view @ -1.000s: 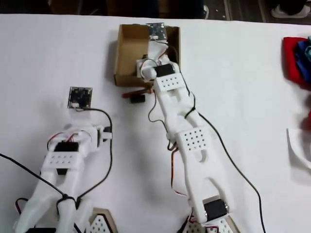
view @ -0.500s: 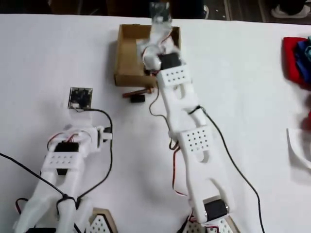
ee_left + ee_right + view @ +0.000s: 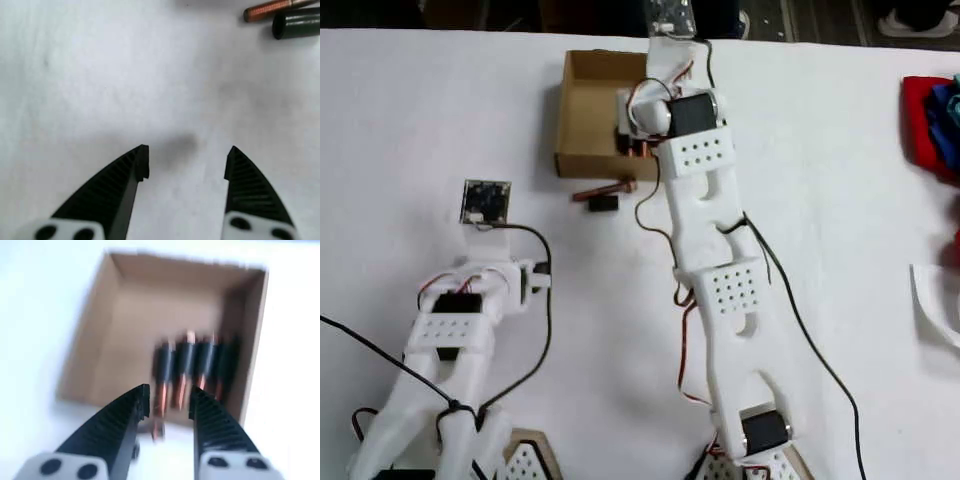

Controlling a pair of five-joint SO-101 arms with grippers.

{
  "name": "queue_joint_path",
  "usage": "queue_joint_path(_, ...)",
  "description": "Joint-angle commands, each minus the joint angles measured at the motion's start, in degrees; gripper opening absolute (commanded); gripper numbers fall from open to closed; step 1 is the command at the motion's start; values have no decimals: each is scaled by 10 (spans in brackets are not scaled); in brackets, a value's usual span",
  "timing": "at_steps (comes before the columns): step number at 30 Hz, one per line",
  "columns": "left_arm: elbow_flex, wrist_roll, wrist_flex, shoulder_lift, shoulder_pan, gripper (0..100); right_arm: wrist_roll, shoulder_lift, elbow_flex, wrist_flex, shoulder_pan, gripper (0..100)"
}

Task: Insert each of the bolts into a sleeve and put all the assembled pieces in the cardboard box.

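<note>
The cardboard box [image 3: 585, 110] stands at the table's far middle. Several assembled pieces [image 3: 195, 362], black sleeves with copper bolts in them, lie side by side against one wall of the cardboard box [image 3: 105, 340]. My right gripper [image 3: 169, 402] hangs open above the box's near edge with nothing between its fingers. One loose copper bolt [image 3: 608, 189] and one loose black sleeve [image 3: 605, 203] lie on the table just in front of the box. My left gripper [image 3: 187, 162] is open and empty above bare table, short of the bolt [image 3: 270, 9] and sleeve [image 3: 297, 24].
The right arm [image 3: 705, 200] stretches across the table's middle to the box. The left arm [image 3: 450, 320] sits at the near left. Red and blue cloth [image 3: 932, 110] lies at the right edge, with a white curved object [image 3: 932, 310] below it.
The right arm has lifted and swung farther over the box's right side, its wrist now high above the near edge. The left arm, loose bolt and sleeve have stayed put.
</note>
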Motion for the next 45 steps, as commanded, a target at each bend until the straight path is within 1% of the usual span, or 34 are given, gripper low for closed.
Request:
queue_joint_path(1, -4, -2, -11, 0, 4, 260, -2, -63, -21, 86, -13, 113)
queue_joint_path(5, -4, -2, -11, 0, 4, 260, -2, -69, 24, 84, -24, 112)
queue_joint_path(9, -3, -2, -11, 0, 4, 260, 1, -88, 145, 84, -73, 112)
queue_joint_path(10, -3, -2, -11, 0, 4, 260, 15, -95, 174, 82, -84, 112)
queue_joint_path(11, -3, -2, -11, 0, 4, 260, 48, -98, 196, 81, -95, 112)
queue_joint_path(13, -3, -2, -11, 0, 2, 260, 144, -97, 222, 81, -110, 112)
queue_joint_path(16, -4, -1, -11, -1, 2, 260, 259, -80, 222, 76, -109, 115)
queue_joint_path(17, -5, -1, -11, -1, 1, 260, 280, -74, 222, 74, -103, 115)
queue_joint_path(21, -5, -1, -11, -1, 1, 260, 316, -51, 222, 73, -87, 115)
queue_joint_path(25, -5, -1, -11, -1, 1, 260, 403, -24, 222, 73, -95, 115)
queue_joint_path(29, -5, -1, -11, -1, 1, 260, 461, -7, 222, 73, -105, 116)
queue_joint_path(34, -6, 0, -11, -1, -6, 260, 504, 3, 222, 73, -116, 119)
queue_joint_path(39, -7, 4, -11, -2, -44, 260, 506, 12, 222, 62, -124, 192)
queue_joint_path(45, -7, 4, -11, -2, -46, 260, 507, 11, 222, 44, -124, 193)
